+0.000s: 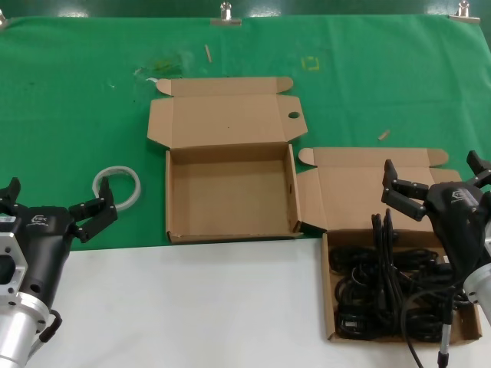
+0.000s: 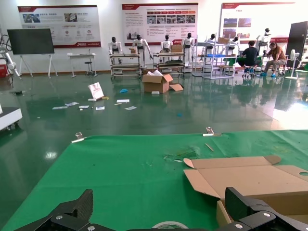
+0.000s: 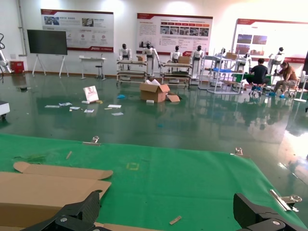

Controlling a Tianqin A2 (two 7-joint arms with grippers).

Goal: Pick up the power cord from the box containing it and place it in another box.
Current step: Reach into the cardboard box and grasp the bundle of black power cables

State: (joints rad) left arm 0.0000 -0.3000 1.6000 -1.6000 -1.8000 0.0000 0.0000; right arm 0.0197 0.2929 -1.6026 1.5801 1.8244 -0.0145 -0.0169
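Observation:
The box containing the cords [image 1: 328, 307] sits at the right front, its lid [image 1: 360, 184] laid back with flaps splayed. Black power cord bundles [image 1: 387, 291] fill it; one long narrow bundle [image 1: 381, 245] lies along its left part. The other box [image 1: 230, 230] stands empty in the middle, lid [image 1: 222, 119] open behind it with a round hole [image 1: 294, 115]. My right gripper [image 1: 435, 175] is open and empty, above the back of the cord box. My left gripper [image 1: 57, 201] is open and empty at the left front. The empty box's lid also shows in the left wrist view [image 2: 250, 175] and the right wrist view [image 3: 43, 185].
A white tape ring [image 1: 117, 186] lies on the green cloth [image 1: 77, 115] just past my left gripper, and shows in the left wrist view [image 2: 169, 224]. Small scraps lie at the back [image 1: 207, 52] and right [image 1: 383, 134]. White table surface [image 1: 192, 307] runs along the front.

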